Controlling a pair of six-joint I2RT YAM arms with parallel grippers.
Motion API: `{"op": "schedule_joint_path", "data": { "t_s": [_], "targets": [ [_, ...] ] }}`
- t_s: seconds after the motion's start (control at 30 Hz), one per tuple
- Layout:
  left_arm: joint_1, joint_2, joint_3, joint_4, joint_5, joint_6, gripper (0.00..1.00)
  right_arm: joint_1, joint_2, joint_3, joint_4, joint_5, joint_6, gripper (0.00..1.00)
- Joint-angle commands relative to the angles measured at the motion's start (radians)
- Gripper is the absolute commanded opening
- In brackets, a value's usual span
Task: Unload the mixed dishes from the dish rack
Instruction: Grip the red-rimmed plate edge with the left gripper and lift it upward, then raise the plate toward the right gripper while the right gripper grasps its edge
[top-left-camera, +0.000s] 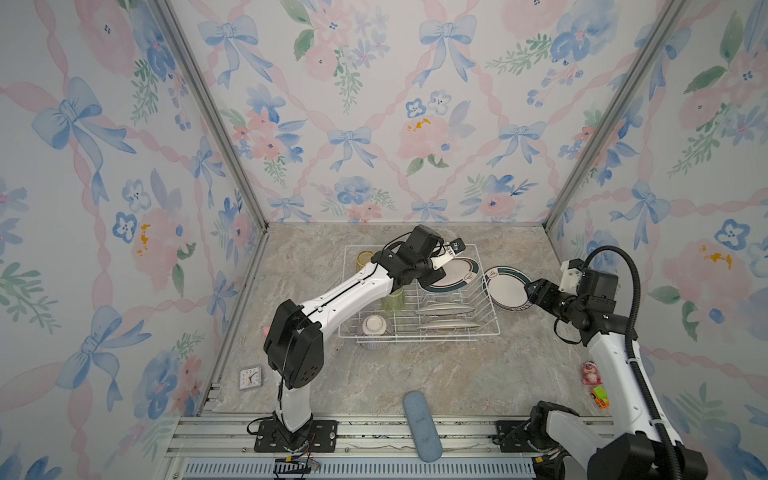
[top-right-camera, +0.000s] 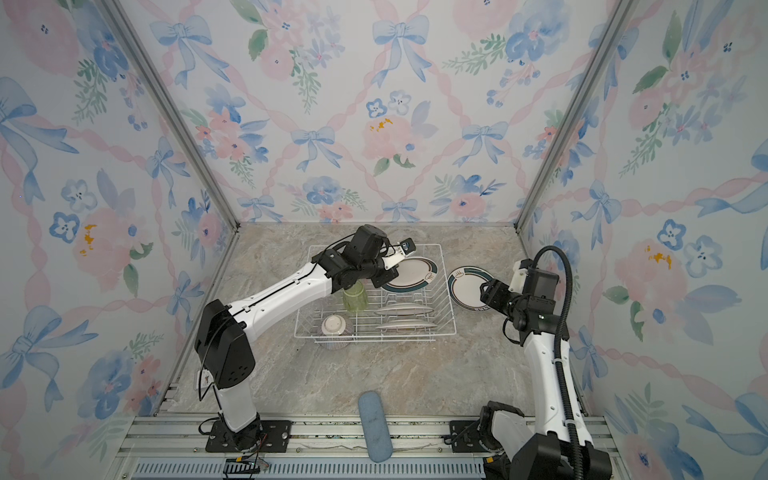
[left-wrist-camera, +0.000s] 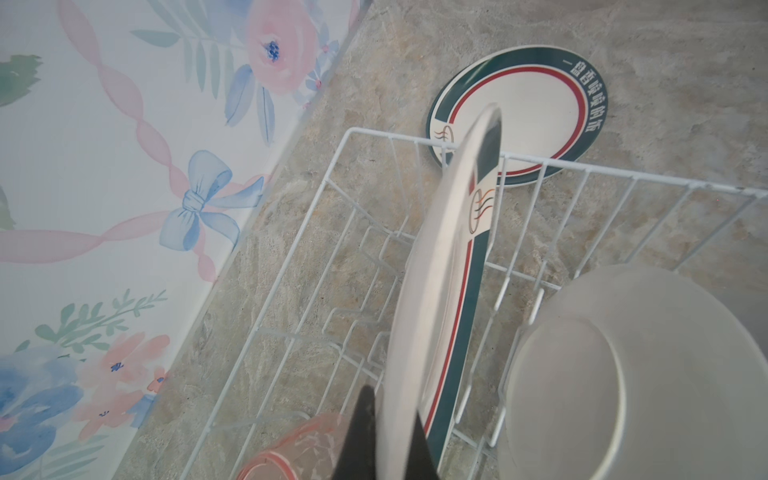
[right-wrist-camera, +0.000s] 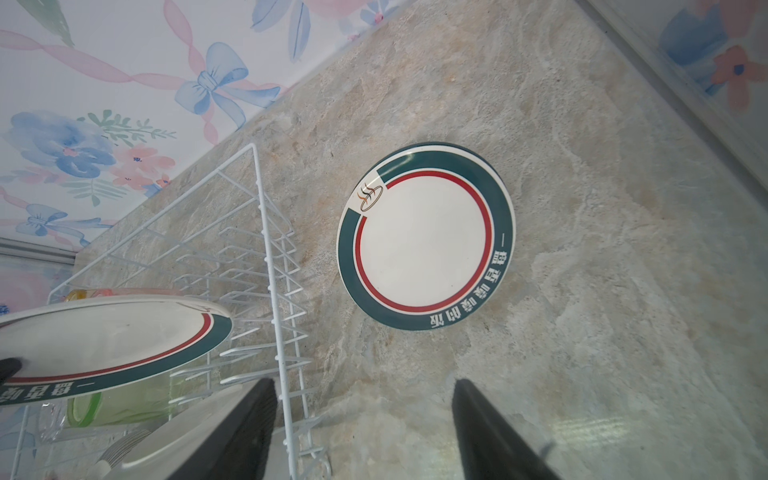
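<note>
The teal-rimmed plate is hanging over the dish rack by the far edge of the tabletop, the left gripper clenching its rim mid-unload, likely needing a handover to the open-jawed right gripper.

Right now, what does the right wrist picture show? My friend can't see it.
A white plate with a teal rim lies flat on the marble table, ahead of the open right gripper. Beside it is the white wire dish rack.
</note>
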Motion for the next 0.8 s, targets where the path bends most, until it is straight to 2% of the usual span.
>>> {"op": "schedule_joint_path", "data": {
  "t_s": [0.0,0.13,0.4,0.67,0.77],
  "targets": [
    [0.020,-0.061,0.037,0.010,0.067,-0.067,0.00,0.011,-0.015,-0.015,0.017,-0.023,0.011,0.70],
    [0.044,-0.084,0.041,0.010,0.126,-0.107,0.00,0.013,-0.020,-0.019,0.034,-0.055,0.013,0.69],
    [0.087,-0.132,0.049,0.011,0.247,-0.213,0.00,0.030,-0.065,-0.045,0.125,-0.190,0.025,0.68],
    [0.160,-0.144,0.073,0.016,0.500,-0.368,0.00,0.052,-0.082,-0.100,0.340,-0.501,0.103,0.67],
    [0.174,-0.140,0.077,0.023,0.575,-0.405,0.00,0.073,-0.081,-0.109,0.391,-0.560,0.121,0.67]
  ]
}}
